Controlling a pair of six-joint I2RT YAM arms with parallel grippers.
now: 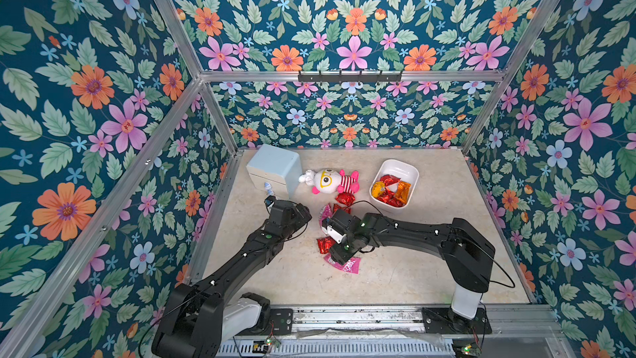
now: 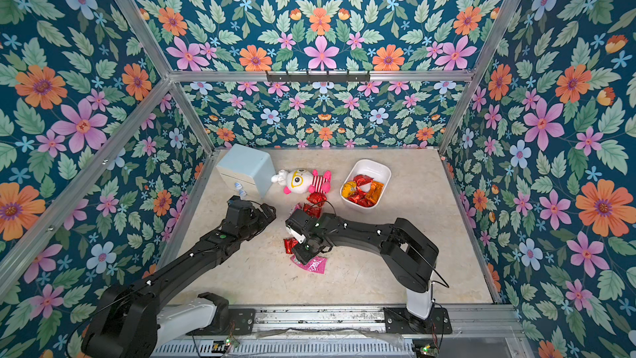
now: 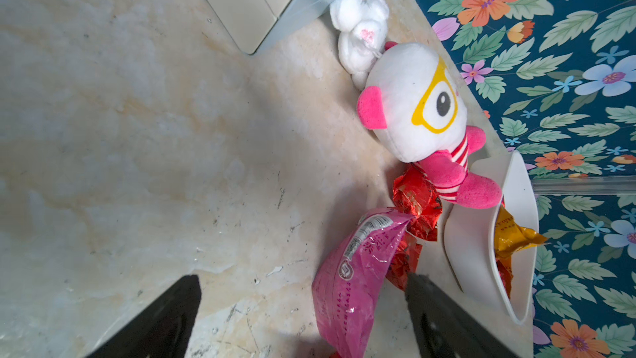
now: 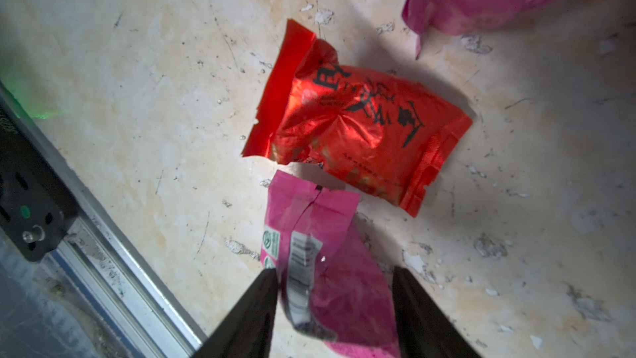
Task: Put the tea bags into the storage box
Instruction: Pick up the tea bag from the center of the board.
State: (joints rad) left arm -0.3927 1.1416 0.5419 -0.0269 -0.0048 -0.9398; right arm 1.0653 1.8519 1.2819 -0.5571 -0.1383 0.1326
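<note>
Marbled beige tabletop (image 1: 395, 284), floral-papered walls (image 1: 344, 115). Item: white storage box (image 1: 395, 168), far-right quarter, part-filled with red and orange tea bags (image 1: 390, 192). Loose stock: several sachets (image 1: 345, 198) mid-tabletop. Right tool (image 4: 335, 272): jaws straddle a pink sachet (image 4: 320, 235) (whether they bite, I cannot tell). Left tool (image 3: 303, 280): spread, holding nothing. Hazard: slick foil may slip from an edge grip in transit; the red sachet (image 4: 361, 125), just beside its corner, may drag along.

A plush doll (image 1: 330, 180) lies beside a pale blue cabinet (image 1: 275, 167).
</note>
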